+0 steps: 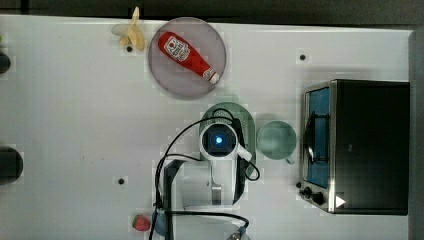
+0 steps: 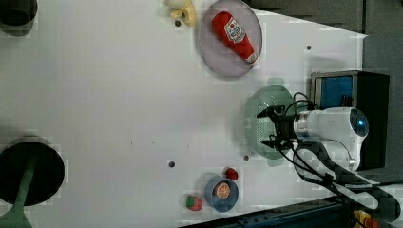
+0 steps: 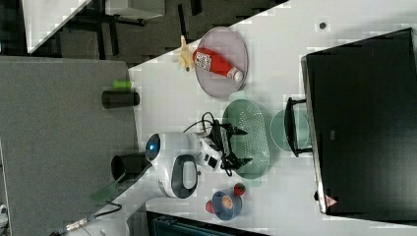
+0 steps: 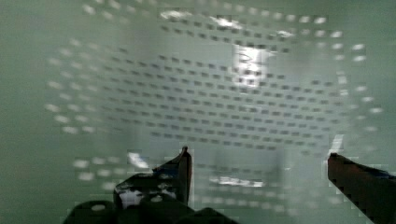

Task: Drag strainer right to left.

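Strainer (image 3: 248,137), your pale green oval plastic basket, sits on the white tabletop (image 1: 75,125) just left of the round green cup (image 1: 276,140) in the top view; end effector (image 3: 237,146) spread wide above it, grasping nothing; dragging not begun

In the top view, bare table (image 1: 85,125) is seen left of the claw (image 1: 218,141). The cup (image 1: 276,140) and oven (image 1: 355,145) are found on its right, the plate (image 1: 187,57) just beyond it.

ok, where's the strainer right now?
In the top view the strainer sits mid-table under the gripper, between the grey plate and the green cup.
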